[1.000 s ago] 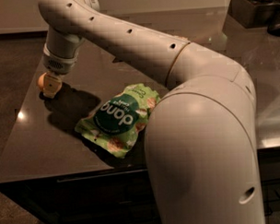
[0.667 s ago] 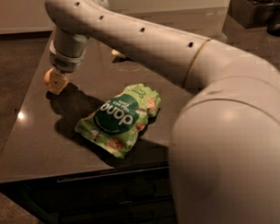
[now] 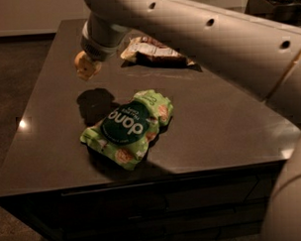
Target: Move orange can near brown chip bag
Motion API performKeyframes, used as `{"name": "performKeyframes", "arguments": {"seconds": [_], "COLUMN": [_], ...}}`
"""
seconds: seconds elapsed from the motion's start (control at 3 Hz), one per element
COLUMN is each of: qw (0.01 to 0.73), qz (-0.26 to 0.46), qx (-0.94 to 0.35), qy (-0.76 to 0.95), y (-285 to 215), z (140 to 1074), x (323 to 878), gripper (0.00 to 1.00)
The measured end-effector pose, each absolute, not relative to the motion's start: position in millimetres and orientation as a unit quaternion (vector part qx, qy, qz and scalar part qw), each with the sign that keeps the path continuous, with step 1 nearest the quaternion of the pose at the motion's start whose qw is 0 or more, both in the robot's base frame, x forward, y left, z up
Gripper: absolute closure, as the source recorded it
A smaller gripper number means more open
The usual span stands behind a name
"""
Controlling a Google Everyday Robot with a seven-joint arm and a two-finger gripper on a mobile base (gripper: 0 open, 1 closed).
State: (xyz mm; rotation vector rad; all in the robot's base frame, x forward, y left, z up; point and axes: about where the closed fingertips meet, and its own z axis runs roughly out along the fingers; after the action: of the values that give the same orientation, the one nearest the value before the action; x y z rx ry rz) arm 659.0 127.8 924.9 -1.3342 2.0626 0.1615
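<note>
Above dark glossy tabletop (image 3: 215, 120), gripper (image 3: 87, 62) fingers clamp small matte orange-yellow round can (image 3: 85, 68); crinkly brown chip bag (image 3: 153, 49) near, beyond.

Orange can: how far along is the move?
Done: the gripper holds the orange can above the table, shadow apart below it. In hand: the carry, with the can apart from the brown chip bag. Left: setting it down beside that bag.
</note>
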Motion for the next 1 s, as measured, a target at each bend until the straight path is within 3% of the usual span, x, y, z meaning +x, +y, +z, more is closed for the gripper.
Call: {"name": "performKeyframes", "arguments": {"seconds": [1.0], "qw": [0.319], "qz": [0.069], "qx": [-0.408], "qy": [0.852], "y": [21], "z": [931], "x": [716], "gripper": [1.00]}}
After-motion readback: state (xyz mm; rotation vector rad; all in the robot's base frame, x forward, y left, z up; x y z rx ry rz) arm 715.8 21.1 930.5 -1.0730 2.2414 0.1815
